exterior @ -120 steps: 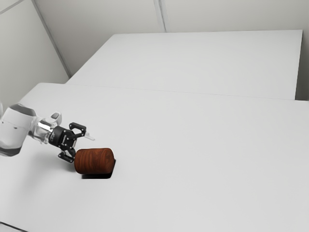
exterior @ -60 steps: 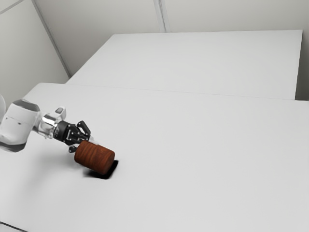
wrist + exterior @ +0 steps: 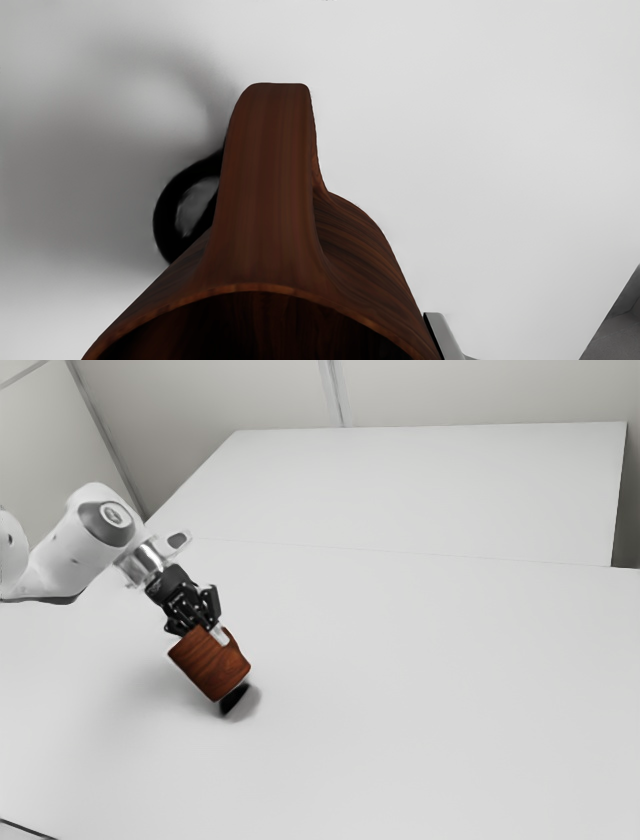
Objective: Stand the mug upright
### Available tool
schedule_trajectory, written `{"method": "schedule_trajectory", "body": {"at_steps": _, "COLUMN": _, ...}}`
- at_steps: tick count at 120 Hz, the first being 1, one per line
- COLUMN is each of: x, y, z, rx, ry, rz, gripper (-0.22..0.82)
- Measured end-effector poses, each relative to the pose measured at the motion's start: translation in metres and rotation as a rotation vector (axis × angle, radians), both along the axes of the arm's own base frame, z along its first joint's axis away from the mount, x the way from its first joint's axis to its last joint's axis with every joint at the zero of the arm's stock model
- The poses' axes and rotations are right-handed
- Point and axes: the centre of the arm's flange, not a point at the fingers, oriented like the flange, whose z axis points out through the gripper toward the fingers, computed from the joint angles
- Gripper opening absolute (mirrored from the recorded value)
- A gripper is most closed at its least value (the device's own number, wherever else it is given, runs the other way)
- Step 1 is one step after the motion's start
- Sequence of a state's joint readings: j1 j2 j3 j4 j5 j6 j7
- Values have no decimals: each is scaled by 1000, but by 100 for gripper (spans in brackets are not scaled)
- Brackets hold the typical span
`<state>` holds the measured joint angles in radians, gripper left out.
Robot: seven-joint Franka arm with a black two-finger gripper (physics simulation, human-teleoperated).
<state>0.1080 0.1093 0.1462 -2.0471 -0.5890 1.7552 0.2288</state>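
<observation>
My gripper (image 3: 205, 626) is at the upper end of the brown wooden mug (image 3: 212, 666) in the exterior view, holding it off its lying position. The mug leans, its base pointing down toward the exterior view's lower right, over a dark shadow. In the wrist view the gripper (image 3: 265, 345) has the mug (image 3: 360, 240) between its fingers; one finger (image 3: 444, 335) presses the outer wall, the other is hidden. The mug's mouth faces my hand, and its handle (image 3: 265, 180) stands out from the wall.
The white table (image 3: 420, 690) spreads around the mug. Behind it lies another white surface (image 3: 420, 480), with pale walls beyond. A dark cable (image 3: 28, 829) crosses the exterior view's lower left corner.
The mug has gone from lying on its side to a steep tilt, in my gripper's hold. My hand has risen, moved toward the exterior view's right and turned to point more downward.
</observation>
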Motion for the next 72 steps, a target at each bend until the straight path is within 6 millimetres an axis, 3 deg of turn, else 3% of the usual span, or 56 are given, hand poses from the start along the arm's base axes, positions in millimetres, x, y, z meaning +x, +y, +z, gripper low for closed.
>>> {"method": "schedule_trajectory", "body": {"at_steps": 16, "x": 17, "y": -58, "z": 3, "rx": 239, "ry": -69, "rz": -178, "gripper": -15}}
{"method": "schedule_trajectory", "body": {"at_steps": 24, "x": 24, "y": -76, "z": 6, "rx": 336, "ry": -116, "rz": -233, "gripper": -15}}
{"method": "schedule_trajectory", "body": {"at_steps": 59, "x": 41, "y": -80, "z": 13, "rx": 511, "ry": -227, "rz": -212, "gripper": -15}}
{"method": "schedule_trajectory", "body": {"at_steps": 72, "x": 45, "y": -91, "z": 11, "rx": 522, "ry": -242, "rz": -202, "gripper": -15}}
